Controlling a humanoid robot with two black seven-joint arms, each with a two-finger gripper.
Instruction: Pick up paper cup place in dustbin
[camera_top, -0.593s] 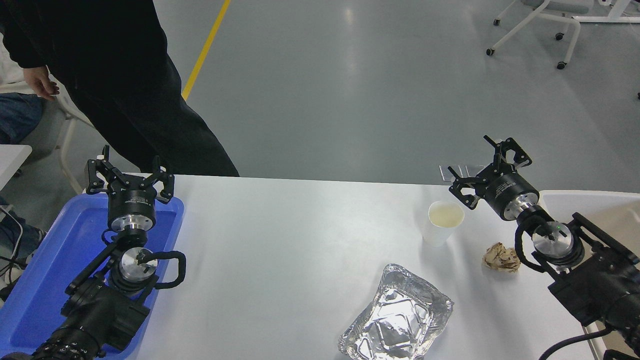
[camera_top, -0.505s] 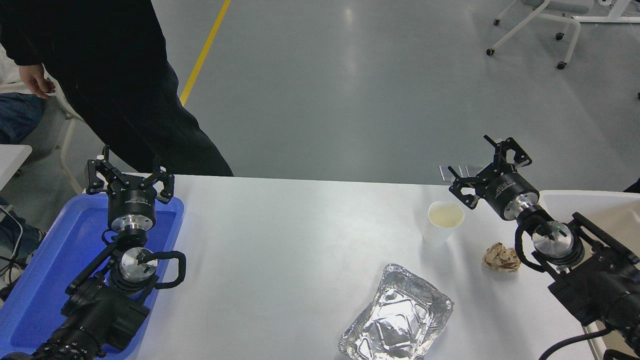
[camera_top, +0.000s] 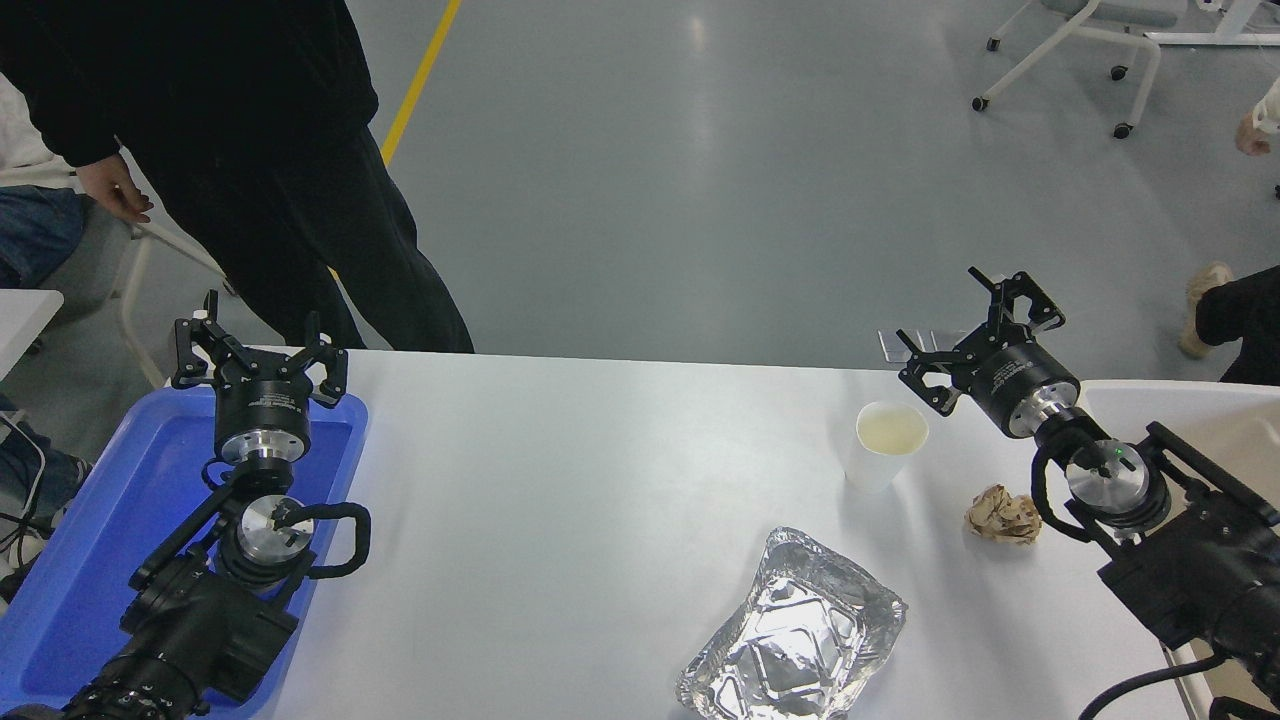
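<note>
The approach is in hand: the right gripper (camera_top: 975, 335), jaws spread and empty, hovers near the bench's far edge beside the paper cup (camera_top: 885, 445). Next it likely must straddle the cup, then carry it to the dustbin (camera_top: 1180, 400).

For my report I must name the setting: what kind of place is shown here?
Probably a robotics lab or workshop hall: a smooth grey floor with a yellow line, a white table, and wheeled chairs behind it.
</note>
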